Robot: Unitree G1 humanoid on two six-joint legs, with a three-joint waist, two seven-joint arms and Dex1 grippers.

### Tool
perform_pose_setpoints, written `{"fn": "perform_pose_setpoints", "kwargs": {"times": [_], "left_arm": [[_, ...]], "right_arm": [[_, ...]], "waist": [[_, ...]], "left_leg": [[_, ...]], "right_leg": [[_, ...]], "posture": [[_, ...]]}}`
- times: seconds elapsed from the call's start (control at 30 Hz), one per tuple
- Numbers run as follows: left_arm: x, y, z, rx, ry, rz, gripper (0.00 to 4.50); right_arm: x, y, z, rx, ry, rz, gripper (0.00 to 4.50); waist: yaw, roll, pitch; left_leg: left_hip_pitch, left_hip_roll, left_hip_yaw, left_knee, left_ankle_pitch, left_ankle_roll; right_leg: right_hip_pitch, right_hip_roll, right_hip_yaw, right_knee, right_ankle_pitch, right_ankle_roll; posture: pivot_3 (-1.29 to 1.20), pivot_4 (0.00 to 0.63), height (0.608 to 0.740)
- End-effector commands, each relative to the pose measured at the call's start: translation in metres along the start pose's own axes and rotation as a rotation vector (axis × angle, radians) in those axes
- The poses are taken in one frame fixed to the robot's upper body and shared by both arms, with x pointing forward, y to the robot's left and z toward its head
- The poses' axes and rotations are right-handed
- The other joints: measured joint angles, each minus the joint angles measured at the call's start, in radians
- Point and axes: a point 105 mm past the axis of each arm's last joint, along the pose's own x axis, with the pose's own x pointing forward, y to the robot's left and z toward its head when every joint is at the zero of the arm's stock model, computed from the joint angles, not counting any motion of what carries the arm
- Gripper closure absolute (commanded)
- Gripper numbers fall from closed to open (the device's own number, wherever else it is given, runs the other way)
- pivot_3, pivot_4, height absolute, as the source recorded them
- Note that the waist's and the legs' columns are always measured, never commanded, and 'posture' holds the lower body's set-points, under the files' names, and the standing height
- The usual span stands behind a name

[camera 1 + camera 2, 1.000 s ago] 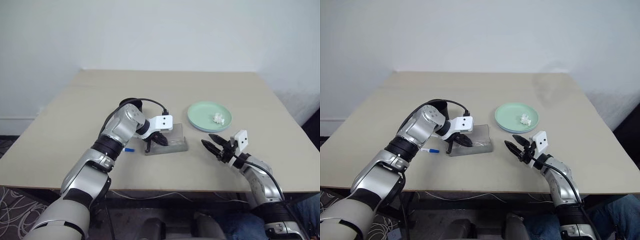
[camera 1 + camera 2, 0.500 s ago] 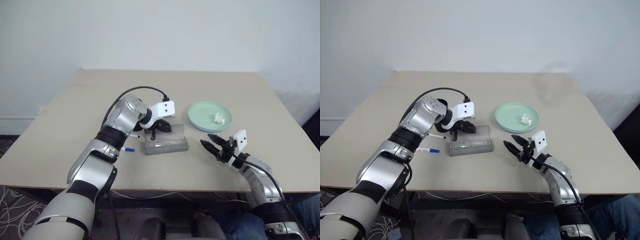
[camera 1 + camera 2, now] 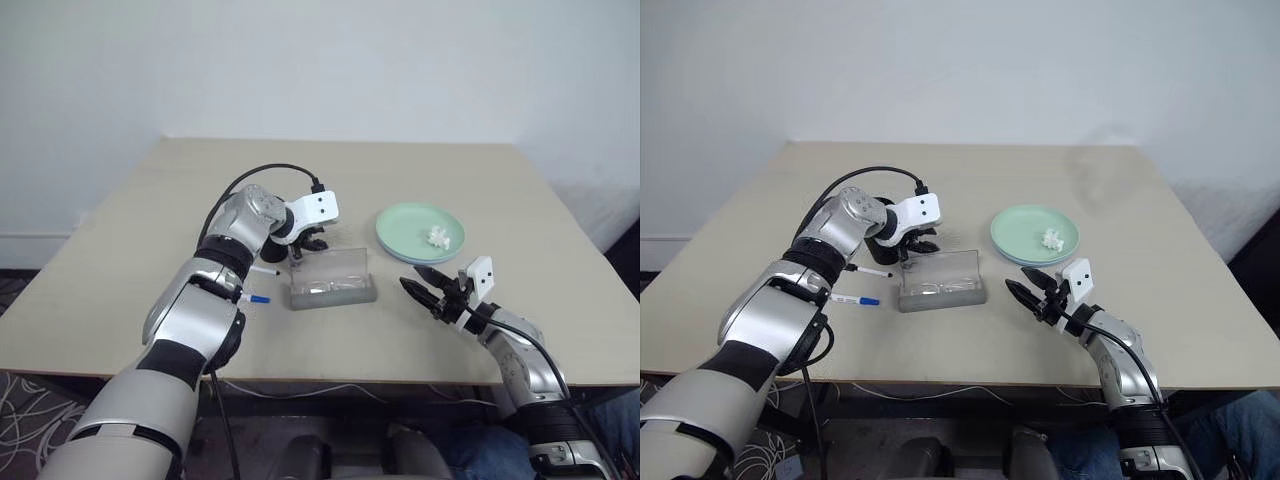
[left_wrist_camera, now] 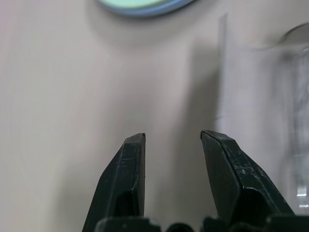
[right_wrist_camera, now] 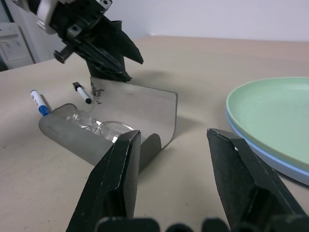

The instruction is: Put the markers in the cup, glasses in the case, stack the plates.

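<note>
The grey case [image 3: 352,294] lies mid-table with its translucent lid [image 3: 335,266] standing upright. The clear glasses [image 5: 99,127] rest inside it. Just behind the lid hovers my left gripper [image 3: 312,244], open and holding nothing. Two markers lie left of the case, one with a blue cap [image 3: 254,298], one with a black cap [image 3: 267,270]. The mint green plate [image 3: 408,222] sits stacked on the light blue plate [image 5: 263,151]. My right gripper [image 3: 424,290] is open and empty, right of the case and in front of the plates. The cup is partly hidden behind my left gripper.
A small crumpled white paper [image 3: 436,237] lies on the green plate. The beige table [image 3: 470,180] stretches bare behind the plates, with its front edge close under my right arm. A black cable [image 3: 268,172] loops over my left wrist.
My left gripper has lifted off the case, moved back behind the lid and opened. The lid now stands upright. The right arm has kept still.
</note>
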Motion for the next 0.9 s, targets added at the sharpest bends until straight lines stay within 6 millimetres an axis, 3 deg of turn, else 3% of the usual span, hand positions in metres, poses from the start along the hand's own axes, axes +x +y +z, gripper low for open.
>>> {"fn": "perform_pose_setpoints", "kwargs": {"times": [0.03,0.27,0.57,0.77,0.9], "left_arm": [[-0.001,0.01,0.009,0.095,0.018,0.058,2.61],[0.006,-0.013,0.005,0.118,0.019,-0.093,2.61],[-0.013,-0.045,0.009,0.064,-0.081,-0.378,2.61],[-0.016,-0.059,0.004,0.067,-0.085,-0.395,2.61],[-0.022,-0.045,0.011,0.038,-0.141,-0.276,2.61]], "right_arm": [[0.002,0.0,0.016,-0.047,-0.051,0.01,2.12],[-0.001,0.002,0.021,-0.053,-0.058,0.017,2.12],[-0.002,0.0,0.029,-0.075,-0.064,0.029,2.12],[0.004,0.004,0.031,-0.074,-0.064,0.048,2.12],[0.008,0.009,0.034,-0.073,-0.065,0.07,2.12]], "waist": [[0.001,0.0,0.0],[0.001,0.0,0.0],[-0.005,0.0,0.0],[-0.004,0.0,0.0],[-0.004,0.0,0.0]], "left_leg": [[0.0,0.0,0.0,0.0,0.0,0.0],[0.0,-0.001,0.0,0.0,0.0,0.0],[0.0,0.0,0.0,0.0,0.0,0.0],[0.0,0.005,0.0,0.001,0.0,0.0],[0.0,0.006,0.001,0.001,0.0,0.0]], "right_leg": [[0.0,0.0,0.0,0.0,0.0,0.0],[0.0,0.0,0.0,0.0,0.0,0.0],[-0.001,0.0,0.0,0.0,0.0,0.0],[0.0,0.0,0.0,0.0,0.0,0.0],[0.0,0.0,0.001,0.0,0.0,0.0]], "posture": [[0.0,0.0,0.721],[0.0,0.0,0.721],[0.0,0.0,0.721],[0.0,0.0,0.721],[0.0,0.0,0.721]]}}
